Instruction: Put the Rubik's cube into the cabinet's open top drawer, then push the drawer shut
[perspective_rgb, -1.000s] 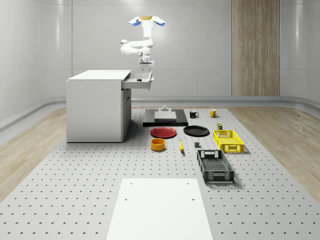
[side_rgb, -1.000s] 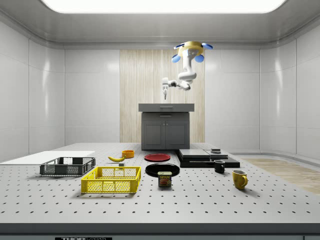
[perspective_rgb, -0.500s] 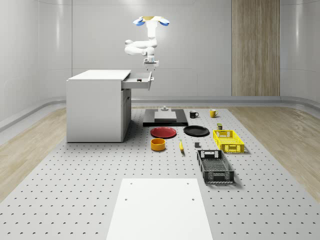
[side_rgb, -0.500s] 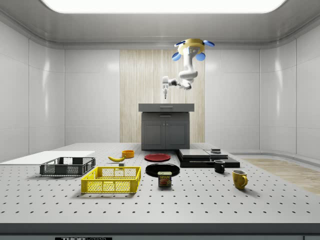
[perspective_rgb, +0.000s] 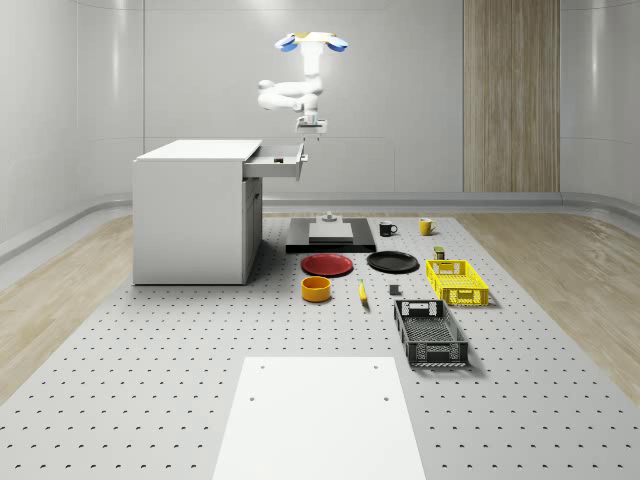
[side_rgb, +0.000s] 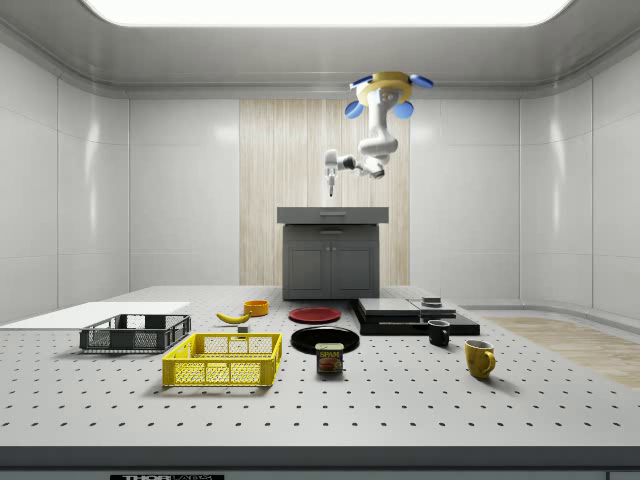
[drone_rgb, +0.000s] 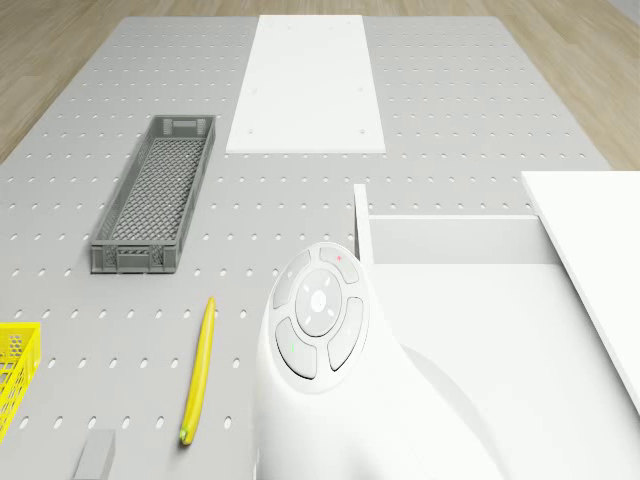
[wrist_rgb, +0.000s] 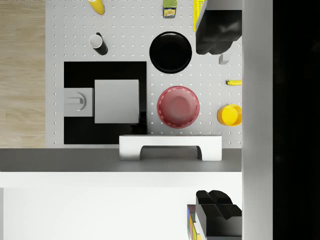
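Now I judge the cube (wrist_rgb: 190, 221) delivered: it lies in the open drawer (perspective_rgb: 278, 160), at five o'clock in my wrist view, my hand (perspective_rgb: 310, 127) hovering empty above, fingers apart, the push shut remaining.

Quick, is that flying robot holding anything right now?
End effector: open, holding nothing, above the front of the open top drawer; the drone hovers over it.
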